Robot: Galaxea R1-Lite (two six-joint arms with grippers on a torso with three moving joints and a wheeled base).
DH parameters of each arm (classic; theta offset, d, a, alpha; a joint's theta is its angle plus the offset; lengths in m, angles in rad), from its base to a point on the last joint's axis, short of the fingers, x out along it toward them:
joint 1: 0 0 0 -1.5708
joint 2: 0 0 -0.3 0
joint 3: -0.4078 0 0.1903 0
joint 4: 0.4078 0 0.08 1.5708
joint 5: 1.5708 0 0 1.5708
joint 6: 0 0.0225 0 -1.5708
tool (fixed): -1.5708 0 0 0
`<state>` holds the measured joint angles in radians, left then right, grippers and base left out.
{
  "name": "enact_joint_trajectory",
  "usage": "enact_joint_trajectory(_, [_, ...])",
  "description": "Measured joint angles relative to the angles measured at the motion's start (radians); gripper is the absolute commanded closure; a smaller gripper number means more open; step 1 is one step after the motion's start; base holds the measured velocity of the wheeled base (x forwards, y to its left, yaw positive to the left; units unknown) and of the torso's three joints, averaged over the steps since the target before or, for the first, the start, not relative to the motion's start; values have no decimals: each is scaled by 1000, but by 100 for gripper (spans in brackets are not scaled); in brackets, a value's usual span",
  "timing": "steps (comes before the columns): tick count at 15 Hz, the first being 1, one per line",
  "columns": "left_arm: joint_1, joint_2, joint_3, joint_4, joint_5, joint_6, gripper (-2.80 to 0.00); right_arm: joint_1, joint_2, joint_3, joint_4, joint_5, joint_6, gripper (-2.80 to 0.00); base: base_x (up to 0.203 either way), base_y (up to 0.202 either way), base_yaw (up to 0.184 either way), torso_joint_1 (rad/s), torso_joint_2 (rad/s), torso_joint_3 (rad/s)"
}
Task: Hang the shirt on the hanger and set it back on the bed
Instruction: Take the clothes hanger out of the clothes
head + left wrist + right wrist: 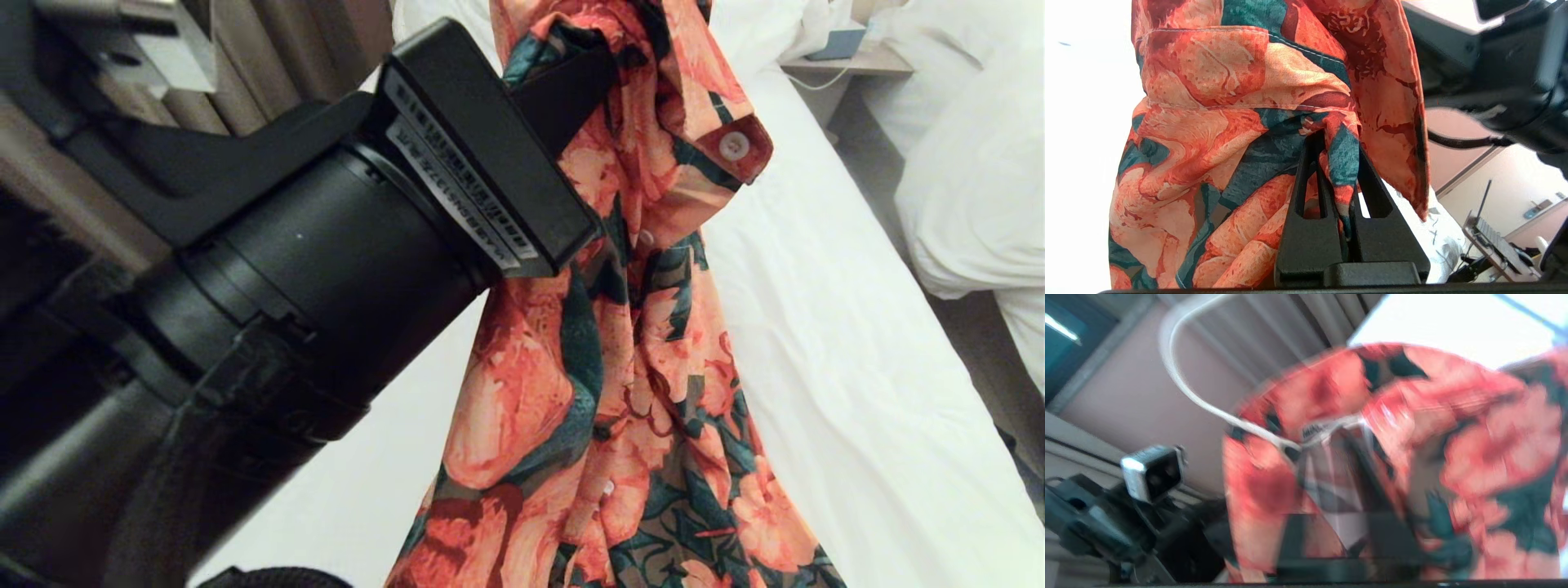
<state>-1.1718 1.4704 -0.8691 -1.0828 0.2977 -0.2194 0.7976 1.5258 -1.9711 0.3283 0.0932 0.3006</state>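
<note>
Left end effector [1337, 163] | clamps shirt [1229, 122] | above bed [857, 367]

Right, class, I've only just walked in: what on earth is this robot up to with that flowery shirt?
The robot is holding the shirt up above the bed. Its left claw is shut on a fold of the cloth. The right claw is shut among the fabric near the hanger, whose neck and hook stick out of the shirt; what it grips is too blurred to tell. Nothing is laid back down yet.
</note>
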Motion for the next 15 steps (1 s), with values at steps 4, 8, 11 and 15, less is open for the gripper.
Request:
enact_joint_trajectory(4, [-17, 34, 0, -3, 11, -1, 0, 55, 32, 0, -5, -11, -60, -280, 0, 0, 0, 0, 0, 0])
enact_joint_trajectory(8, [-18, 54, -2, -4, 12, -1, 0, 97, 51, 0, -3, -24, -130, -280, 0, 0, 0, 0, 0, 0])
enact_joint_trajectory(11, [-17, 64, -2, -5, 12, -2, 0, 108, 68, 1, -4, -121, -222, -280, 0, 0, 0, 0, 0, 0])
enact_joint_trajectory(15, [-18, 75, -2, -4, 12, -3, 0, 133, 84, 8, -79, -139, -278, -280, 0, 0, 0, 0, 0, 0])
